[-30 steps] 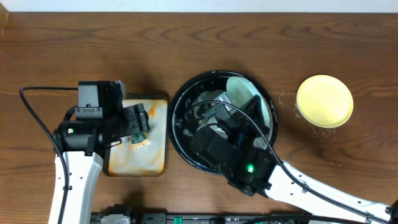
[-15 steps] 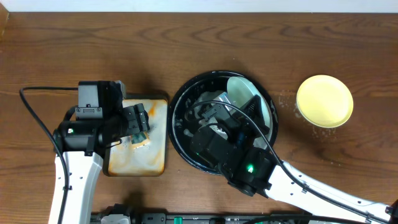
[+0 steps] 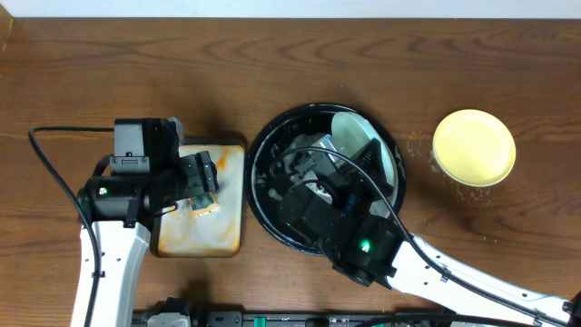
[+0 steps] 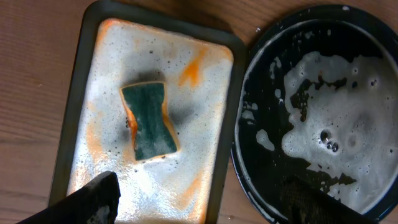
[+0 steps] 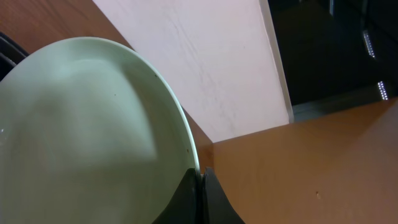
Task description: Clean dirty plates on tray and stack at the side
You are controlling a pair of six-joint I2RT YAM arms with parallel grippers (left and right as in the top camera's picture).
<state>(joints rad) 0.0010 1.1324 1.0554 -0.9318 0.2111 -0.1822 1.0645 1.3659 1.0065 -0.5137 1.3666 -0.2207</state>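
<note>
On the desk (image 3: 272, 54) I see the foamy black tray (image 3: 257, 154). Above it the mint plate (image 5: 81, 137) tilts up, its rim pinched by my tightly closed right jaws. The yellow plate (image 3: 474, 147) sits apart, right of the tray. My left jaws hang wide apart, empty, above the sponge (image 4: 148, 121).

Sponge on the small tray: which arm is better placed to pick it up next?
Left. The left fingers hang open above the sponge, while the right fingers are shut on the mint plate at its rim, over the black tray.
</note>
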